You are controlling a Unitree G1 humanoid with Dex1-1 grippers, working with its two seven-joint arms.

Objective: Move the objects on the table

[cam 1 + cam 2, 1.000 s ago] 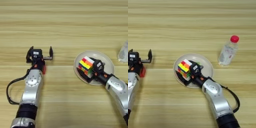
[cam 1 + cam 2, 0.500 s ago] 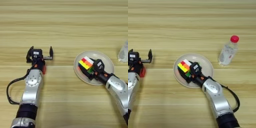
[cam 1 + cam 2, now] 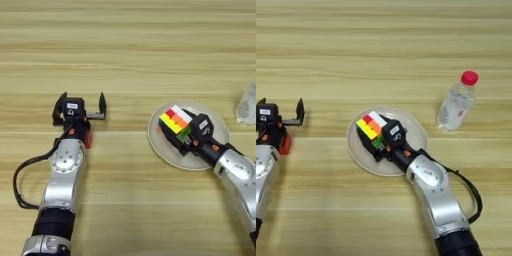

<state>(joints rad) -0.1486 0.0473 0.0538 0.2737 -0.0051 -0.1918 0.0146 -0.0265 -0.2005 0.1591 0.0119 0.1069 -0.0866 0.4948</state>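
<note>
The right gripper (image 3: 381,142) pinches the multicoloured puzzle cube (image 3: 370,129) between its jaws, over the round white plate (image 3: 413,131). The bottle (image 3: 457,101) stands upright just right of the plate, nearer this arm. The left gripper (image 3: 81,106) rests with jaws spread, well apart on the surface (image 3: 128,45), a red cube (image 3: 88,139) beside its wrist.

- Below me the table (image 3: 130,50) fills all I can see, from the near edge to the far edge and out to both sides.
- Its top is light wood laid in long planks that run left to right, with pale grain and thin darker seams between them.
- The light falls soft and even, with only faint shadows on the wood.
- No wall, floor or window shows.
</note>
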